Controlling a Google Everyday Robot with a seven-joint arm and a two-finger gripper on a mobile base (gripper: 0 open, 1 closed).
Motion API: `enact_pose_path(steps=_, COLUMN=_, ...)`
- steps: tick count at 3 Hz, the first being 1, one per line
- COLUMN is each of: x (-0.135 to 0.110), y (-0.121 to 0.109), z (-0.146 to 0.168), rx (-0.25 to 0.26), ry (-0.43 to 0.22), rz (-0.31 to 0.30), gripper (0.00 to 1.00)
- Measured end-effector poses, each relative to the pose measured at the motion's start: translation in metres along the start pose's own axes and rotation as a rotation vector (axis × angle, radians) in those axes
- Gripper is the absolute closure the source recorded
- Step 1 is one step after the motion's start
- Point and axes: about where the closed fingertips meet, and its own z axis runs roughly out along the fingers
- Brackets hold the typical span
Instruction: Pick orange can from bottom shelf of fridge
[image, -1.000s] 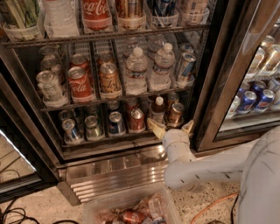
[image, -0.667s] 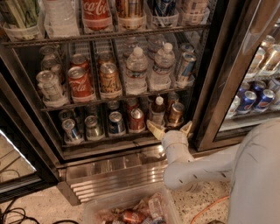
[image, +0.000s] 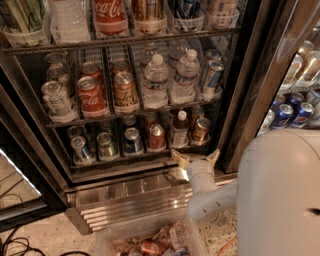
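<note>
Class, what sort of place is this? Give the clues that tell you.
Probably a shop or canteen drinks corner: a glass-door fridge with stocked wire racks, blue Pepsi cans stacked alongside, and the robot's open hand just before the bottom shelf.

Coca-Cola on the red can (image: 91, 96) and bottle (image: 110, 14) — Pepsi on blue cans (image: 283, 115).

You look to be in a shop or snack room: the fridge (image: 130, 197) and a cooler (image: 300, 80) beside it hold rows of cans (image: 91, 95), with your gripper (image: 196, 157) by the bottom shelf (image: 125, 159).
</note>
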Motion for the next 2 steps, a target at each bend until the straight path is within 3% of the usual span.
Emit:
enact_pose_path(steps=1, x=0.0132, y=-0.0036, z=0.0073, rx=0.009, ry=-0.004, rz=-0.03, gripper=0.18)
enact_pose_path(steps=2, x=0.0169, y=-0.0063, z=0.0116, rx=0.027, ry=-0.024, rz=-0.055, gripper=0.17)
